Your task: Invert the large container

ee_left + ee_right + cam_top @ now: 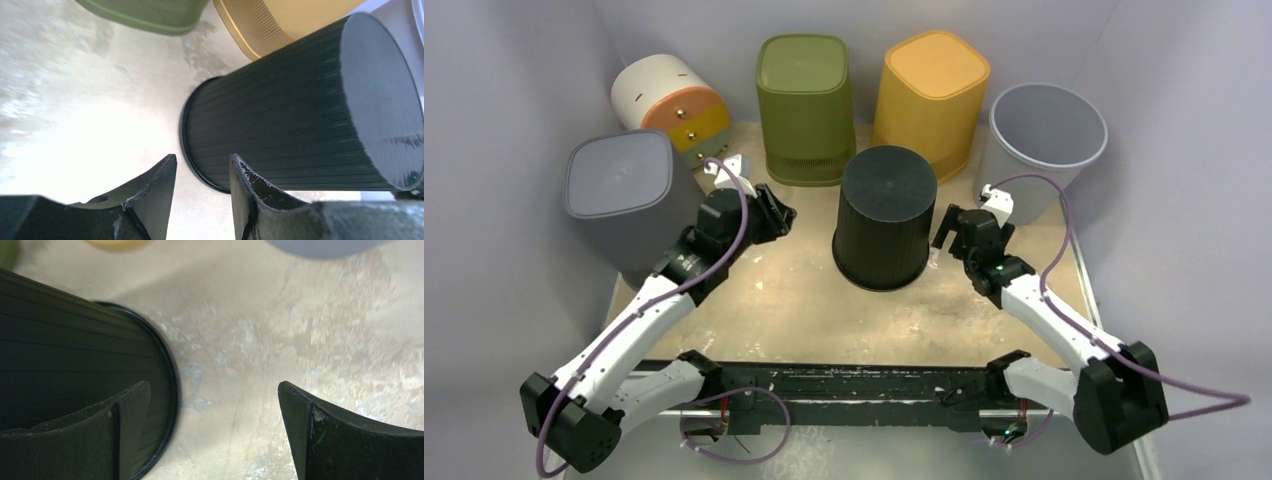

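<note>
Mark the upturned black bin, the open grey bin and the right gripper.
black ribbed bin (886, 180), top view, flat base facing up.
open grey bin (1049, 115), top view, inner wall.
right gripper (214, 387), right wrist view, gap between fingertips.

Bare beige tabletop (794, 300) lies open in front of the upturned black ribbed plastic bin (886, 215). Close behind it, an olive-green square plastic bin (806, 110) and a yellow square plastic bin (929, 100) leave only narrow gaps. A round grey plastic bin (1044, 140) walls the right, a square grey plastic bin (624, 205) the left.
</note>
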`<move>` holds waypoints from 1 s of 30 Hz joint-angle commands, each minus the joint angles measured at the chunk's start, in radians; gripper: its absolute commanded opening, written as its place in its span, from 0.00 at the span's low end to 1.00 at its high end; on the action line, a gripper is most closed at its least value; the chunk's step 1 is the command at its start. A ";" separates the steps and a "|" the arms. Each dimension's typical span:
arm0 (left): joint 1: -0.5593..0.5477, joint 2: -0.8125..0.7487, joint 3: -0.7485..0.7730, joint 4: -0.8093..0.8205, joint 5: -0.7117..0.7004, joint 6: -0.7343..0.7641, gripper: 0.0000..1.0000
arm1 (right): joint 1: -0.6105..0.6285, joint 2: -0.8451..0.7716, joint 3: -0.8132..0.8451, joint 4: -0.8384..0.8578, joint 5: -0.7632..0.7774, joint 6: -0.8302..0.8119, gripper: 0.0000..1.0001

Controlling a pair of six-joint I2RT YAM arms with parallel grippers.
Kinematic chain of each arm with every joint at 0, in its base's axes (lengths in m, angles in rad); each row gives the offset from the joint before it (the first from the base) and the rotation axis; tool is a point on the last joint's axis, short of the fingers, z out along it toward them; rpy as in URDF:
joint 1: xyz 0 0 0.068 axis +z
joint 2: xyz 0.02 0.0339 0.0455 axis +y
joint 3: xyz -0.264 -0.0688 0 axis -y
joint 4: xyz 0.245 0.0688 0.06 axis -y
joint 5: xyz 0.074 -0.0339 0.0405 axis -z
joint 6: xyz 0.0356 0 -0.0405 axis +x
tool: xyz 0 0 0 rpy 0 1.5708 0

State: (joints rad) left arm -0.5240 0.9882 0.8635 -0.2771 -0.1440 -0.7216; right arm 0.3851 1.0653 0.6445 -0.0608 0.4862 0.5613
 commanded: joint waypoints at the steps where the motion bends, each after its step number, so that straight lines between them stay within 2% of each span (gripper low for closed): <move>1: 0.004 -0.017 0.195 -0.299 -0.109 0.144 0.41 | -0.005 0.075 -0.036 0.095 0.001 0.070 1.00; 5: 0.004 -0.014 0.344 -0.347 -0.102 0.178 0.42 | -0.005 0.190 0.000 0.133 -0.019 0.089 1.00; 9: 0.004 -0.029 0.408 -0.359 -0.088 0.194 0.43 | 0.017 0.324 0.056 0.240 -0.140 0.097 1.00; 16: 0.004 -0.080 0.413 -0.345 -0.068 0.197 0.44 | 0.172 0.613 0.309 0.296 -0.217 0.174 1.00; 20: 0.004 -0.119 0.406 -0.324 -0.048 0.197 0.44 | 0.225 0.789 0.492 0.333 -0.301 0.238 1.00; 25: 0.004 -0.161 0.389 -0.316 -0.045 0.197 0.45 | 0.287 0.977 0.713 0.345 -0.333 0.271 1.00; 30: 0.004 -0.189 0.375 -0.327 -0.049 0.199 0.45 | 0.342 1.046 0.869 0.273 -0.280 0.257 1.00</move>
State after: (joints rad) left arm -0.5240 0.8181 1.2415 -0.6292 -0.2012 -0.5522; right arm 0.6891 2.1174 1.4094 0.2375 0.1768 0.8017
